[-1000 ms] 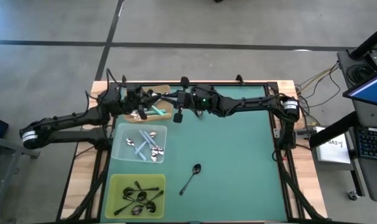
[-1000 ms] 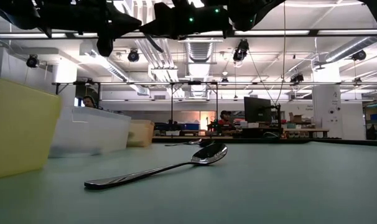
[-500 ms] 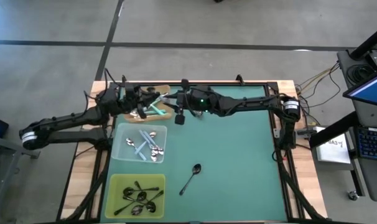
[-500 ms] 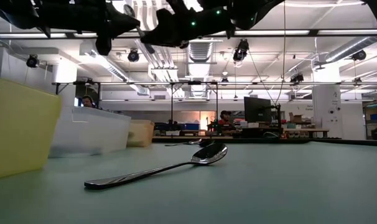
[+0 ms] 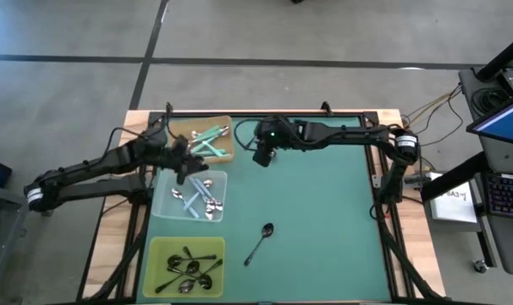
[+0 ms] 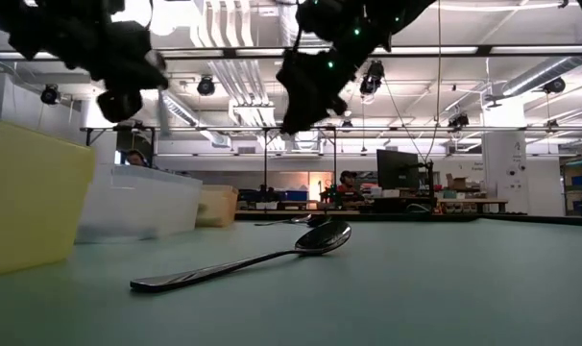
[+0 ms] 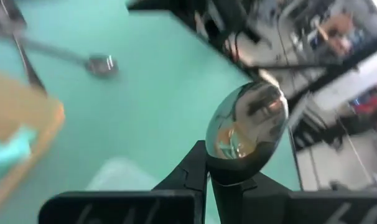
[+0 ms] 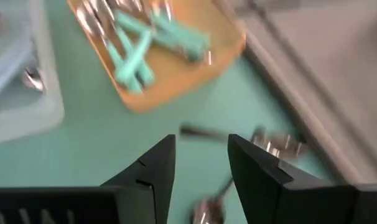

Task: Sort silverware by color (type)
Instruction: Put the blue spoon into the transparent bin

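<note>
Two dark grippers above the green table mat (image 5: 324, 212). Left gripper (image 7: 208, 180) clamped shut on a shiny metal spoon (image 7: 247, 127), bowl sticking out beyond the fingertips, over the clear plastic tray (image 5: 165, 203) of pale-blue-handled spoons (image 5: 197, 199). Right gripper (image 8: 201, 158) open, holding nothing, just beside the tan tray (image 8: 229, 40) of mint-teal-handled spoons (image 8: 135, 50). Lone black-handled spoon (image 5: 260, 242) well apart from both, near the yellow tray (image 5: 155, 254).

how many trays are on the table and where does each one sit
3, in a column along the table's left side: the orange tray at the far end with teal-handled spoons, the clear tray in the middle with pale-blue-handled ones, the yellow tray nearest with black ones.
</note>
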You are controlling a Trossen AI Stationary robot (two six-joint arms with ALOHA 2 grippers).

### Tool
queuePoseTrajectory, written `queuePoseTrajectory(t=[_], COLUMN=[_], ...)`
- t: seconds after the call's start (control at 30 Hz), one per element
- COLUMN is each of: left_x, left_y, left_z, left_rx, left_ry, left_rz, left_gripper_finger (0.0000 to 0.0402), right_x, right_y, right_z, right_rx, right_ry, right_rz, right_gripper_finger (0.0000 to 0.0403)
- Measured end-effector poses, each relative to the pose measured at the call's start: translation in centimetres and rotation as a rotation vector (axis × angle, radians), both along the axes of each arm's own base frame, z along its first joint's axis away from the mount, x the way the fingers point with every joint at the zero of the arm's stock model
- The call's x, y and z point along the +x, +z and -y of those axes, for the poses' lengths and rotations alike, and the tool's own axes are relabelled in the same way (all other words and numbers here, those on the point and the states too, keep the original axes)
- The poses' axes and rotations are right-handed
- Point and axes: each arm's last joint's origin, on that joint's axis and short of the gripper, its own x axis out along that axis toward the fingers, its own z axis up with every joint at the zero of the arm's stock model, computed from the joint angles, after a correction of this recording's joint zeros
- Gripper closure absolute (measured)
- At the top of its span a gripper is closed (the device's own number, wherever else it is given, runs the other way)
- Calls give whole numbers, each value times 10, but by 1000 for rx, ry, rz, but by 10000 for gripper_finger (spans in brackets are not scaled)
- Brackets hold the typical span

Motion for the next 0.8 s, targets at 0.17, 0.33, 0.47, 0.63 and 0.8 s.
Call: queuePoseTrajectory(t=[0.17, 0.33, 0.47, 0.63, 0.8], left_x=[-17, -33, -34, -26, -17], left_y=[1, 9, 16, 12, -3], left_z=[9, 17, 17, 14, 10], left_rx=[-37, -54, -48, -82, -105], left_ry=[-89, -177, -216, -265, -319], left_rz=[-220, -472, -598, -709, -800], left_gripper_finger=[401, 401, 401, 399, 373], right_x=[-2, 3, 8, 9, 8], right_y=[-22, -43, -59, -74, -79], right_z=[6, 9, 11, 15, 23], right_rx=[145, 173, 177, 183, 186], right_ry=[-131, -157, -154, -161, -178], right_rz=[-65, -121, -164, -207, -224], right_gripper_finger=[277, 282, 279, 263, 244])
